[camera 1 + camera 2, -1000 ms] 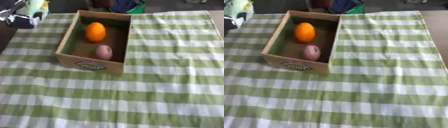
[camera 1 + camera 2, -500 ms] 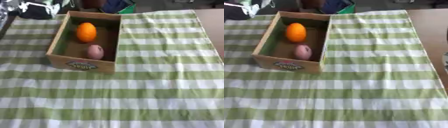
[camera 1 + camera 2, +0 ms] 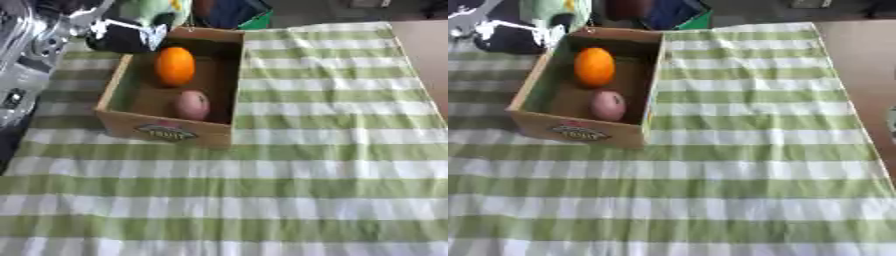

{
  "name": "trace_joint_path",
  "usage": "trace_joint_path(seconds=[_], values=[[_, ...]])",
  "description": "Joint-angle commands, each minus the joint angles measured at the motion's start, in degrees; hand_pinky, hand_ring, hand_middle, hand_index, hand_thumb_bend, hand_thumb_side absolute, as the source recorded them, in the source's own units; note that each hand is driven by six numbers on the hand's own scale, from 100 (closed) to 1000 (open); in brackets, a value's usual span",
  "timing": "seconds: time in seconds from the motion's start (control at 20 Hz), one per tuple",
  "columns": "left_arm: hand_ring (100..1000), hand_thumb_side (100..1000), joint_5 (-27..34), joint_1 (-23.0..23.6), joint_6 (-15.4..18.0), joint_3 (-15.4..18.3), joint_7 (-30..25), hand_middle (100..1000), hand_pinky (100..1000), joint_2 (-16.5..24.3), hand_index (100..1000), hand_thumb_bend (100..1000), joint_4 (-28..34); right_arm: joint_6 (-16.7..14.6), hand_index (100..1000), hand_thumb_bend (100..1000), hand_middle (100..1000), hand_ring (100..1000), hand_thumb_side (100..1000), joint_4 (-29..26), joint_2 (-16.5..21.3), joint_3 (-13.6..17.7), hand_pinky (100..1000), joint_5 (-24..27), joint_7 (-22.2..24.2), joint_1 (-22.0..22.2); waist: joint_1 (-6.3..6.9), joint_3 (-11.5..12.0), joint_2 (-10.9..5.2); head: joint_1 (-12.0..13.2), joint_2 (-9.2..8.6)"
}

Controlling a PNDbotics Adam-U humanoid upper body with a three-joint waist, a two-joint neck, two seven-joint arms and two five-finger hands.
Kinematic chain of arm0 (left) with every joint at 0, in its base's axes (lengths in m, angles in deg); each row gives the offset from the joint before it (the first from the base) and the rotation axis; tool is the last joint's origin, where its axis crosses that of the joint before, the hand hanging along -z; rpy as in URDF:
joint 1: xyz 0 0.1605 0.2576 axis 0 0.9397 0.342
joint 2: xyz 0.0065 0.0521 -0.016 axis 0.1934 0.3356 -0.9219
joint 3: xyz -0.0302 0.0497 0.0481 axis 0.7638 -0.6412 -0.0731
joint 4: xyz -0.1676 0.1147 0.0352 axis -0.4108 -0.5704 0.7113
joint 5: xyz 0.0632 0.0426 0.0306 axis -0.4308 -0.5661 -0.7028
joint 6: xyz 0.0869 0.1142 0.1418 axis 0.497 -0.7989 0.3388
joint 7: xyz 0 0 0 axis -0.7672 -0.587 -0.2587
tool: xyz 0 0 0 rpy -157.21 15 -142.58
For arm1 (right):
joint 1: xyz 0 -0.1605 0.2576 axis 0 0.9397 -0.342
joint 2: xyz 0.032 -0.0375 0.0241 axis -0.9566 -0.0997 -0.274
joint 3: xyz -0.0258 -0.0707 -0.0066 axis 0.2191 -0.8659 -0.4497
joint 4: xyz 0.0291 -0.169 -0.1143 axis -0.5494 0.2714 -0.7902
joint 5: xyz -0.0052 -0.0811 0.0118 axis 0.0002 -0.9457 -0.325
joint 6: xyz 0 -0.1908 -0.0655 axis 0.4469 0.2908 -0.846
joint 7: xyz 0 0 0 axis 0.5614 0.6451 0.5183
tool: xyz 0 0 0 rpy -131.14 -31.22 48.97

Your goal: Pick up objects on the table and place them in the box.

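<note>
Left hand (image 3: 131, 35) sits at the far-left corner of the box (image 3: 166, 131), black and silver, blurred. It seems to carry a pale green thing (image 3: 553, 11) just beyond the box's far wall, but whether the fingers are curled round it or only beside it, cannot tell. Right hand shows only as a sliver at the right edge of the right eye view.

Inside the box: an orange (image 3: 175, 66) toward the far end, a pink rounded fruit (image 3: 191, 105) nearer the front wall, close together, not clearly touching. The box's long axis runs away from the camera.

The green-and-white checked cloth (image 3: 315, 165) covers the counter right of and in front of the box; no loose objects show on it.

Key relation: the box opening lies right of and nearer than the left hand, so the green thing would go in by a short move inward over the far-left corner. Left hand is the nearer one.
</note>
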Motion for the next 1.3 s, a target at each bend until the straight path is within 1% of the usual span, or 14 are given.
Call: trace_joint_path(seconds=[0.05,0.1,0.2,0.45,0.65,0.8,0.85,0.9,1.05,1.1,1.15,1.2,1.3], values=[[540,378,1.0,-1.0,0.8,-0.9,-0.9,561,464,-0.6,635,100,-1.9,0.1,798,100,614,758,739,-1.1,0.8,0.8,738,0.3,0.0,-0.8,-0.20,0.0,-1.32,0.3,0.22],[548,375,1.4,-1.1,1.1,-1.4,-1.3,566,479,-0.9,638,100,-2.8,0.1,798,100,614,758,739,-1.1,0.8,0.8,738,0.3,0.0,-0.8,-0.19,-0.1,-1.28,0.3,0.19],[553,373,1.6,-1.1,1.7,-2.3,-2.0,573,482,-1.6,642,100,-4.5,0.1,799,100,613,758,740,-1.1,0.7,0.8,738,0.3,0.0,-0.8,-0.20,0.0,-1.18,0.3,0.08],[571,363,-1.2,-0.9,2.3,-4.2,-4.2,604,498,-3.6,663,100,-8.1,0.1,798,100,613,758,740,-1.1,0.4,0.7,739,0.3,0.1,-1.0,-0.29,-0.1,-0.90,0.7,-0.26],[606,344,-2.9,-0.8,2.5,-5.0,-6.0,630,523,-4.5,687,100,-10.3,0.2,798,100,613,758,741,-1.1,0.3,0.7,739,0.2,0.1,-1.0,-0.30,0.0,-0.69,1.0,-0.45],[659,311,-3.6,-0.8,2.8,-5.4,-7.9,677,570,-4.8,721,100,-11.2,0.2,798,100,612,758,741,-1.1,0.2,0.7,739,0.2,0.0,-1.0,-0.32,0.0,-0.57,1.0,-0.53],[679,331,-4.0,-0.8,2.9,-5.6,-8.6,693,589,-4.8,733,100,-11.5,0.2,798,100,612,758,741,-1.1,0.2,0.7,739,0.2,0.0,-0.9,-0.32,0.0,-0.54,1.1,-0.60],[710,412,-4.5,-0.8,3.0,-5.6,-9.5,722,622,-4.8,758,100,-11.8,0.2,798,100,612,758,741,-1.1,0.2,0.7,739,0.2,0.0,-0.9,-0.33,0.0,-0.53,1.1,-0.62],[776,578,-5.4,-0.8,3.3,-5.5,-12.2,778,685,-4.9,797,100,-12.4,0.2,798,100,612,758,742,-1.1,0.2,0.7,739,0.1,0.0,-0.8,-0.38,0.0,-0.47,1.1,-0.59],[798,669,-5.6,-0.8,3.2,-5.4,-13.1,796,704,-4.9,811,100,-12.2,0.3,798,100,612,758,742,-1.1,0.1,0.7,739,0.1,0.0,-0.8,-0.40,0.0,-0.45,1.1,-0.57],[825,761,-6.0,-0.8,3.0,-5.2,-13.9,818,730,-4.9,832,179,-12.1,0.3,797,100,612,758,742,-1.1,0.1,0.7,739,0.1,0.0,-0.8,-0.41,0.0,-0.45,1.1,-0.58],[846,816,-6.4,-0.8,2.5,-5.0,-14.8,830,757,-4.8,841,278,-11.8,0.3,797,100,612,758,742,-1.1,0.1,0.7,739,0.1,0.0,-0.8,-0.43,0.1,-0.45,1.1,-0.58],[888,902,-7.4,-0.8,1.2,-4.5,-16.2,864,801,-4.7,867,424,-11.2,0.3,797,100,612,758,741,-1.1,0.1,0.7,740,0.1,0.0,-0.7,-0.45,0.1,-0.46,1.1,-0.55]])
